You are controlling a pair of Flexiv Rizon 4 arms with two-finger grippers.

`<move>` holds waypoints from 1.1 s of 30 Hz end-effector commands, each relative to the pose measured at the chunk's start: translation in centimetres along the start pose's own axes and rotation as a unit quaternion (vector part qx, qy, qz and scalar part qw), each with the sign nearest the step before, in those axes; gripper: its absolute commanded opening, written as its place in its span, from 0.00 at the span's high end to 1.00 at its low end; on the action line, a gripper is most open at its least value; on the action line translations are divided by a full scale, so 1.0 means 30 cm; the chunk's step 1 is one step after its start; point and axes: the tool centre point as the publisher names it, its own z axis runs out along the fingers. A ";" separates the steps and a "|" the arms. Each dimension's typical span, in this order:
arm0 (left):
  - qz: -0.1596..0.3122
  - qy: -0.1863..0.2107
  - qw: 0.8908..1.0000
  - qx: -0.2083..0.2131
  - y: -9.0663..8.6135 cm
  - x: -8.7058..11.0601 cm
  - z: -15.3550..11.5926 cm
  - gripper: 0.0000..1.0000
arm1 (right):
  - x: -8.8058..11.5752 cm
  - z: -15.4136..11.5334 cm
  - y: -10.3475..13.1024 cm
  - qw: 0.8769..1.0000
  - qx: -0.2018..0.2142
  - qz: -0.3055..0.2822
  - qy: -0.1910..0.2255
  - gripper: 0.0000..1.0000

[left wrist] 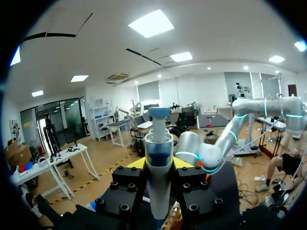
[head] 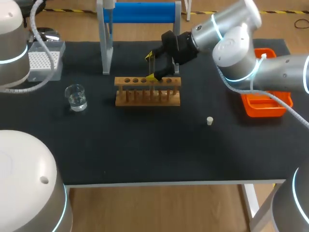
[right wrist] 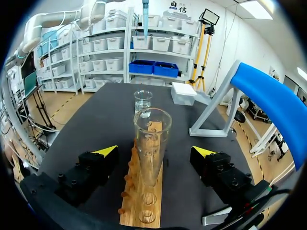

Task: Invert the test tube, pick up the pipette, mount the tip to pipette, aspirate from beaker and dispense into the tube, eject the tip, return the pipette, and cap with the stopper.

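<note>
A clear test tube [right wrist: 152, 139] stands upright, mouth up, in the wooden rack [right wrist: 144, 201]. My right gripper [right wrist: 153, 153] is open around the tube, one yellow-tipped finger on each side and both clear of the glass. From above, that right gripper [head: 152, 66] hovers over the rack [head: 147, 91] with the tube [head: 151, 60] between its tips. My left gripper [left wrist: 158, 165] is shut on the blue-and-white pipette [left wrist: 158, 143], held upright high above the table. The pipette [right wrist: 145, 19] hangs beyond the beaker [right wrist: 143, 101].
A glass beaker [head: 76, 97] of liquid stands left of the rack. The tip box [head: 44, 60] is at the far left, and the blue-topped pipette stand [head: 140, 12] is behind the rack. A small white stopper [head: 209, 121] lies right of centre. An orange tray [head: 263, 106] sits at the right.
</note>
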 end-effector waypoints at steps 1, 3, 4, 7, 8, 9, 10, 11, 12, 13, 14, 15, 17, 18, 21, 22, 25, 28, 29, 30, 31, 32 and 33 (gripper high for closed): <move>-0.001 0.011 1.000 0.002 -0.023 -0.017 0.063 1.00 | -0.002 -0.004 0.001 1.000 0.001 0.000 0.002 0.00; -0.002 0.016 1.000 0.003 -0.029 -0.013 0.084 1.00 | -0.002 -0.004 0.001 1.000 0.001 0.000 0.002 0.00; -0.003 0.020 1.000 0.003 -0.031 -0.010 0.095 1.00 | -0.002 -0.004 0.001 1.000 0.001 0.000 0.002 0.00; -0.004 0.031 0.999 0.005 -0.039 -0.001 0.125 1.00 | -0.002 -0.004 0.001 1.000 0.001 0.000 0.002 0.00; -0.006 0.034 0.999 0.006 -0.040 0.001 0.136 1.00 | -0.002 -0.004 0.001 1.000 0.001 0.000 0.002 0.00; -0.006 0.037 0.999 0.006 -0.041 0.002 0.145 1.00 | -0.002 -0.004 0.001 1.000 0.001 0.000 0.002 0.00; -0.007 0.040 0.999 0.007 -0.042 0.003 0.155 1.00 | -0.002 -0.004 0.001 1.000 0.001 0.000 0.002 0.00; -0.007 0.043 0.999 0.008 -0.043 0.005 0.163 1.00 | -0.002 -0.004 0.001 1.000 0.001 0.000 0.002 0.00; -0.008 0.047 0.999 0.010 -0.043 0.006 0.172 1.00 | -0.002 -0.004 0.001 1.000 0.001 0.000 0.002 0.00; -0.009 0.049 0.999 0.011 -0.044 0.007 0.181 1.00 | -0.002 -0.004 0.001 1.000 0.001 0.000 0.002 0.00; -0.010 0.052 0.999 0.012 -0.044 0.008 0.190 1.00 | -0.002 -0.004 0.001 1.000 0.001 0.000 0.002 0.00; -0.011 0.055 0.998 0.013 -0.045 0.009 0.198 1.00 | -0.002 -0.004 0.001 1.000 0.001 0.000 0.002 0.00; -0.012 0.060 0.998 0.015 -0.047 0.012 0.215 1.00 | -0.002 -0.004 0.001 1.000 0.001 0.000 0.002 0.00; -0.013 0.062 0.998 0.015 -0.048 0.014 0.223 1.00 | -0.002 -0.004 0.001 1.000 0.001 0.000 0.002 0.00; -0.017 0.070 0.997 0.019 -0.050 0.024 0.247 1.00 | -0.002 -0.004 0.001 1.000 0.001 0.000 0.002 0.00; -0.019 0.073 0.997 0.020 -0.049 0.027 0.255 1.00 | -0.002 -0.004 0.001 1.000 0.001 0.000 0.002 0.00; -0.024 0.079 0.996 0.022 -0.044 0.035 0.275 1.00 | -0.002 -0.004 0.001 1.000 0.001 0.000 0.002 0.00; -0.029 0.085 0.996 0.024 -0.038 0.045 0.291 1.00 | -0.002 -0.004 0.001 1.000 0.001 0.000 0.002 0.00; -0.031 0.087 0.995 0.025 -0.036 0.048 0.296 1.00 | -0.002 -0.004 0.001 1.000 0.001 0.000 0.002 0.00; -0.032 0.088 0.995 0.024 -0.034 0.052 0.300 1.00 | -0.002 -0.004 0.001 1.000 0.001 0.000 0.002 0.00; -0.033 0.089 0.995 0.024 -0.032 0.056 0.304 1.00 | -0.002 -0.004 0.001 1.000 0.001 0.000 0.002 0.00; -0.035 0.091 0.995 0.024 -0.030 0.059 0.308 1.00 | -0.002 -0.004 0.001 1.000 0.001 0.000 0.002 0.00; -0.037 0.092 0.995 0.025 -0.028 0.062 0.311 1.00 | -0.002 -0.004 0.001 1.000 0.001 0.000 0.002 0.00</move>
